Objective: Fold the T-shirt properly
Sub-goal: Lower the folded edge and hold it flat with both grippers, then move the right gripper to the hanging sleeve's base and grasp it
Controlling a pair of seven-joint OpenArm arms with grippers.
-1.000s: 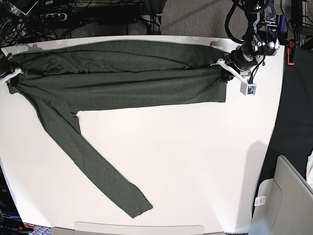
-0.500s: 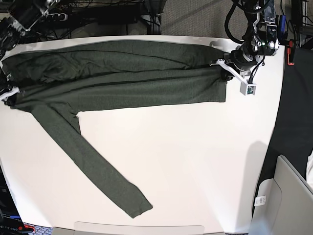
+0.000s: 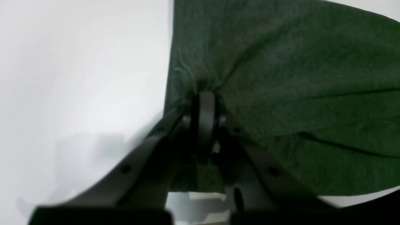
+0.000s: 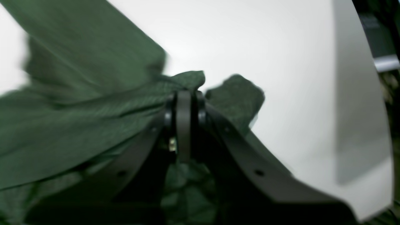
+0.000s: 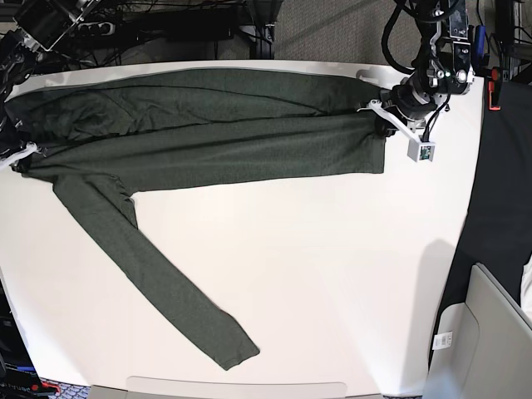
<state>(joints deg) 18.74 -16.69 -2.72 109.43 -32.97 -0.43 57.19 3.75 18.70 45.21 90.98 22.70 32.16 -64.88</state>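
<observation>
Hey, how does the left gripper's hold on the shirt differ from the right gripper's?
The left gripper pinches the T-shirt at a straight flat edge; the right gripper pinches a bunched, crumpled end. In the base view, the left gripper works at the table's right end, the right at its left. Both have their jaws shut on the fabric.

Bare table (image 5: 332,266) right of the sleeve (image 5: 158,283) (T-shirt (image 5: 208,133) fills the far edge).

In the blurred right wrist view, the right gripper (image 4: 184,93) pinched a bunched edge of the dark green T-shirt (image 4: 78,131) between closed jaws, cloth trailing left over the white table (image 4: 281,62), whose edge showed at right.
</observation>
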